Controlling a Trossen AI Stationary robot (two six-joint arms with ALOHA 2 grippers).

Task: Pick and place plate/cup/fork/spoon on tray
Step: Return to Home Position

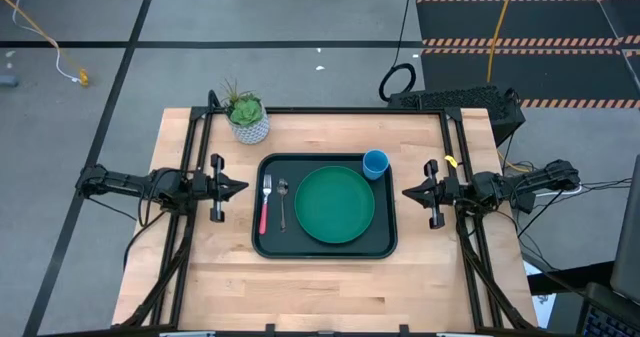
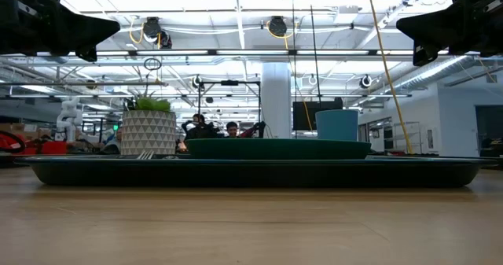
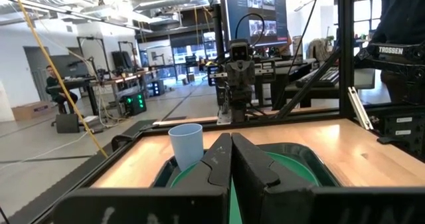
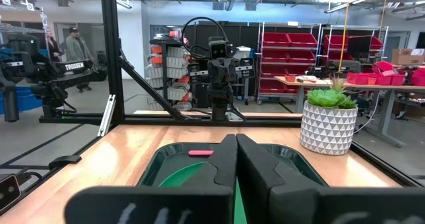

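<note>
**Q:** What is the overhead camera showing?

**A:** The tray is lying in the middle of the table. The plate is sitting flat on it, filling the middle and right. The cup is standing in the tray's far right corner, just beside the plate's rim. The fork is lying along the left side with its tines pointing far. The spoon is lying between the fork and the plate. A plant pot is standing on the table off the tray's far left corner. My left gripper is hanging left of the tray and my right gripper right of it. Both are pointing inward and holding nothing.

**Q:** And at table height?

**A:** The tray is stretching across the picture, with the plate's rim rising above it. The cup is standing to the right and the pot to the left. Both of my grippers are hanging high, well above the tray.

**Q:** The left wrist?

**A:** My left fingers are pressing together, empty. Beyond them the cup is standing upright at the plate's edge, and my right arm is facing me across the table.

**Q:** The right wrist?

**A:** My right fingers are also pressing together with nothing between them. The fork's pink handle is showing past them on the tray, the pot is standing off to one side, and my left arm is facing back.
</note>
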